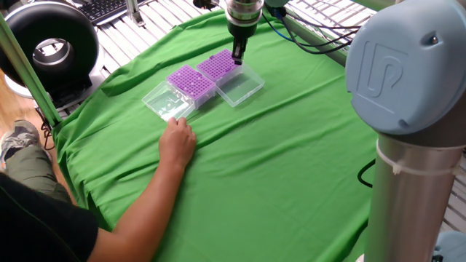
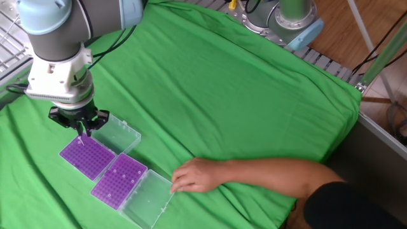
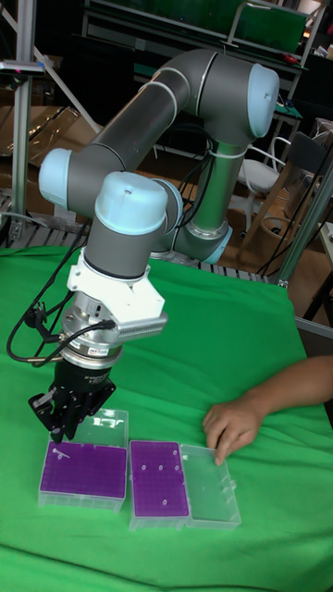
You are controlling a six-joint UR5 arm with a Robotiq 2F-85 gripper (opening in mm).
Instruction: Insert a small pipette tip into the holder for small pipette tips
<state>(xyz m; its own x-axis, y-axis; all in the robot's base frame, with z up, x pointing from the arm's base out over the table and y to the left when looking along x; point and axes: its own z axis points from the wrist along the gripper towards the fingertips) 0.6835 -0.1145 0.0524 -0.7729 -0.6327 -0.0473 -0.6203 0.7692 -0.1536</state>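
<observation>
My claw (image 2: 81, 129) hangs over the far edge of the purple holder (image 2: 87, 156) at lower left, fingers close together, perhaps pinching a pipette tip; next I judge I must lower it straight into one hole.
</observation>
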